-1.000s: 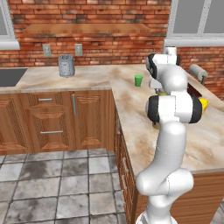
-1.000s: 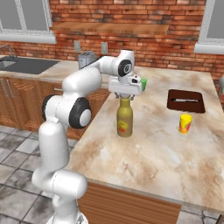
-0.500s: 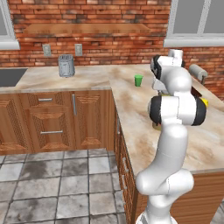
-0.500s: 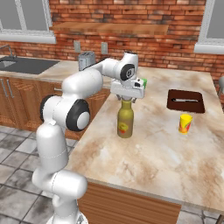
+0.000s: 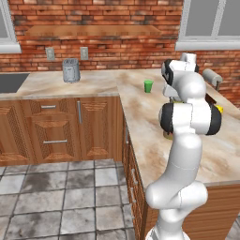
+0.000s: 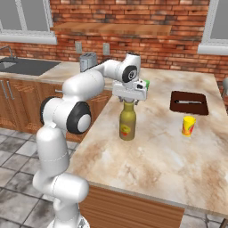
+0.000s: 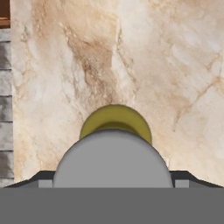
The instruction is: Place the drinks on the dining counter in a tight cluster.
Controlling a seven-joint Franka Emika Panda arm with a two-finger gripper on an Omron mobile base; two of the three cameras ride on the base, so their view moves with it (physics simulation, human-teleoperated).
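The big olive-yellow bottle (image 6: 127, 127) with a grey cap stands upright on the beige marble dining counter (image 6: 147, 156), near its left edge. My gripper (image 6: 128, 102) points straight down over it, closed on the cap, with the jaws holding it from either side. In the hand view the grey cap (image 7: 113, 157) sits between the two dark fingertips (image 7: 41, 176), and the bottle's olive shoulder (image 7: 116, 116) shows beyond it on the marble (image 7: 175, 65). In the left base view my arm hides nearly all of the bottle (image 5: 167, 136).
A green cup (image 5: 148, 86) stands behind the gripper. A yellow cup (image 6: 189, 125) and a dark board with a knife (image 6: 189, 101) lie to the right. A toaster (image 5: 71, 70) and a sink (image 6: 22, 66) are on the wall counter.
The gripper has come down a little, with its jaws at the same width. The bottle has moved down a little with it.
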